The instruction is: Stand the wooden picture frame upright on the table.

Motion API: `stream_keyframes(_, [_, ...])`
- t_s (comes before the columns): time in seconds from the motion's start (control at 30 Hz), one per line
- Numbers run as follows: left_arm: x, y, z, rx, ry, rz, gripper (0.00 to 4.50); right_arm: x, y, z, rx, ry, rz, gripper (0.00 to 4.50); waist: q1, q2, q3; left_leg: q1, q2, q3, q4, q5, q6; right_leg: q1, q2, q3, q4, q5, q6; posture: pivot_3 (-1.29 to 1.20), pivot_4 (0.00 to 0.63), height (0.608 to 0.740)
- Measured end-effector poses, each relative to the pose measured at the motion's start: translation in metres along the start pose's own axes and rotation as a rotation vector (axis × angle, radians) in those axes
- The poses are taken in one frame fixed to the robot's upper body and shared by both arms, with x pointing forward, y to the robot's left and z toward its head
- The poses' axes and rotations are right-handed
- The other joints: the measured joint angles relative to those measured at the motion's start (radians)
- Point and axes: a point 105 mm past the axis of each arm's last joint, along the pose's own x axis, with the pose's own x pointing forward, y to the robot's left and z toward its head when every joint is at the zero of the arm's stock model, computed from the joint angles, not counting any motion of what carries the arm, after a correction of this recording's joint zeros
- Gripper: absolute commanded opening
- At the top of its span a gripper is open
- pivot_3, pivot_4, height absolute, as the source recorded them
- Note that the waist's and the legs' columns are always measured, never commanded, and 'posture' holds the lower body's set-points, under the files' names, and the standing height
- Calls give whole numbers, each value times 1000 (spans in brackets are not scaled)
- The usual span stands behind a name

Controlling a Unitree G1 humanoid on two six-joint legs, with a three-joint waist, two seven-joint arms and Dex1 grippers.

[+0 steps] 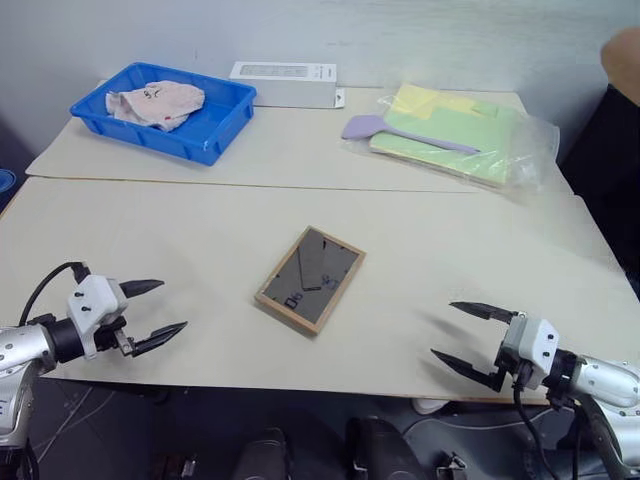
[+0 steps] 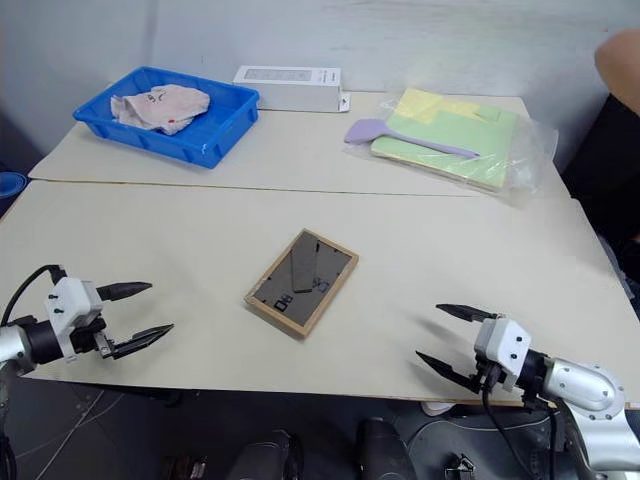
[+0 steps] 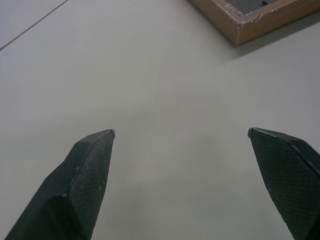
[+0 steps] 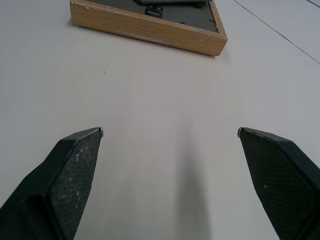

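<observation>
Wooden picture frame (image 1: 310, 279) flat, face-down on table (image 1: 480, 250), between both released jaws.

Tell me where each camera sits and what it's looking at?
Left eye: on the head, looking down over the table; both arms show, frame lying back-up between them.
Right eye: beside it, same scene.
Left wrist: on the left arm, looking along its open fingers at the frame's corner.
Right wrist: on the right arm, open fingers facing the frame's edge.
All four share the frame.

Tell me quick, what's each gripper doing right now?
Left gripper: open, holding nothing.
Right gripper: open, holding nothing.
</observation>
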Motion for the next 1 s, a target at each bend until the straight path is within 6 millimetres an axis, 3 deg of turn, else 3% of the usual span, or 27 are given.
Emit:
stream_keyframes(0.17, [1, -1, -1, -37, 3, -3, 4500, 2, -2, 1, 8, -1, -7, 4472, 1, 0, 0, 0, 0, 0, 0, 0, 0, 0, 0, 0, 0, 0, 0, 0, 150, 740])
stream_keyframes(0.27, [5, -3, 5, -60, -15, -28, 4121, 10, -3, 6, 37, -15, 4, 3928, 1, 0, 0, 0, 0, 0, 0, 0, 0, 0, 0, 0, 0, 0, 0, 0, 150, 740])
stream_keyframes(0.5, [42, 9, 35, -23, -86, -18, 2275, 46, 3, 17, 65, -39, 52, 1721, 3, 0, 0, -1, -1, 0, 1, 1, 0, -1, 0, 0, 1, 0, 0, 0, 150, 740])
stream_keyframes(0.6, [85, 15, 42, -17, -99, -10, 1356, 80, 2, 15, 30, -16, 47, 658, 5, -1, 0, -2, -1, 0, 4, 1, 0, -1, 1, -1, 3, 1, 1, 0, 150, 740])
stream_keyframes(0.67, [116, 6, 49, -3, -114, -43, 794, 103, 9, 20, 5, -28, 74, 46, 5, -1, 0, -2, -3, 1, 5, 1, 0, -2, 1, -1, 9, 1, 1, 0, 150, 740])
stream_keyframes(0.77, [139, 0, 46, -20, -93, -67, 12, 116, 12, 15, 11, 6, 86, 0, 2, -1, 0, -5, -2, 2, 5, 1, 0, -6, 2, -1, 9, 1, 2, 0, 150, 740])
stream_keyframes(1.0, [153, -18, 42, -25, -58, -146, 12, 136, 13, 24, 18, -4, 71, 0, 2, -2, 0, -6, -1, 3, 10, 2, -1, -6, 2, -2, 13, 1, 1, 0, 150, 740])
